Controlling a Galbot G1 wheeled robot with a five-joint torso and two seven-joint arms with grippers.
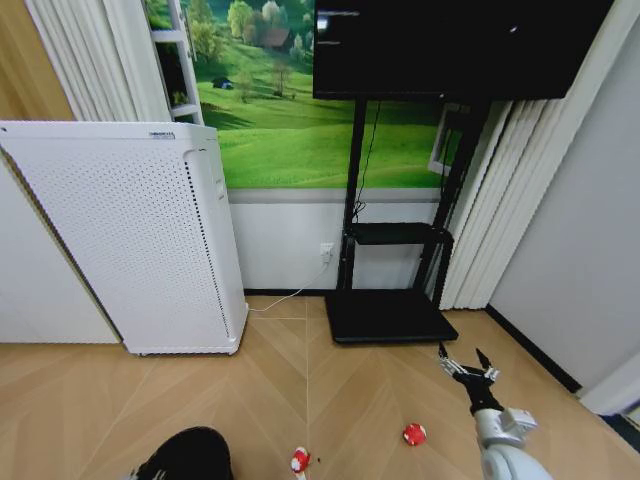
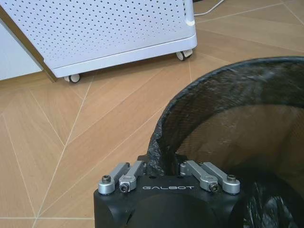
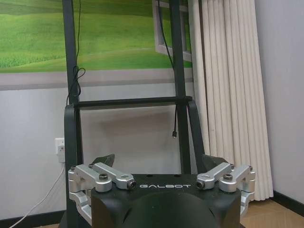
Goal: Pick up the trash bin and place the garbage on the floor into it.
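Already the left gripper (image 2: 164,166) is closing on the bin (image 2: 228,142) rim, the right gripper (image 1: 467,362) spread empty above the red scrap (image 1: 414,434) — a thin rim-hold may let it tip.

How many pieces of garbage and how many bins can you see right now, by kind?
Red-and-white scrap: 1
Red scrap: 1
Trash bin, black, its rim between the closing fingers of the left gripper: 1
Total: 3
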